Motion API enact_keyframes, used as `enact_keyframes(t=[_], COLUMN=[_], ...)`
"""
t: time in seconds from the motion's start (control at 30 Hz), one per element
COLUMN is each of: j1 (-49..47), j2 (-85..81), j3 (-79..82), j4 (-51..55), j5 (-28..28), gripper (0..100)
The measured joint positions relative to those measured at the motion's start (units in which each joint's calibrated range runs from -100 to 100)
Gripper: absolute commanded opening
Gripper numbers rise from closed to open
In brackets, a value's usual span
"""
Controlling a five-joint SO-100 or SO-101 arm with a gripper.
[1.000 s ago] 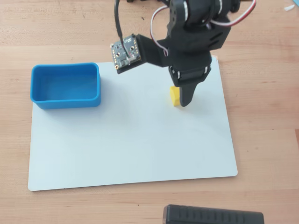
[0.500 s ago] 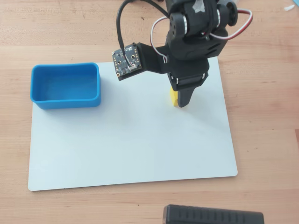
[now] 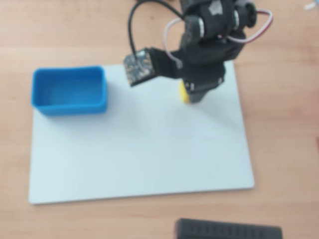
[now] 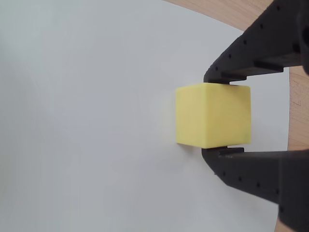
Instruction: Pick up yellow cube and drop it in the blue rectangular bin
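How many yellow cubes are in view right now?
1. The yellow cube sits clamped between the end effector's fingers over the white mat; the arm hides most of it from overhead.

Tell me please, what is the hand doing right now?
Hand: closed on the yellow cube, one finger against each side of it in the wrist view.
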Motion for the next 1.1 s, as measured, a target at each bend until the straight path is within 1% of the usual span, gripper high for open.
enact_keyframes(t=[0.2,0.4,0.63,0.8,1.1], j1=[0.0,0.23,3.71,10.35,26.87], j2=[-0.65,-10.99,-19.58,-23.56,-23.65], j3=[0.0,0.0,-2.83,-4.53,-4.53], j4=[0.0,2.42,6.17,6.89,6.89], j5=[0.0,0.0,0.0,0.83,2.78], gripper=[6,6,6,5,5])
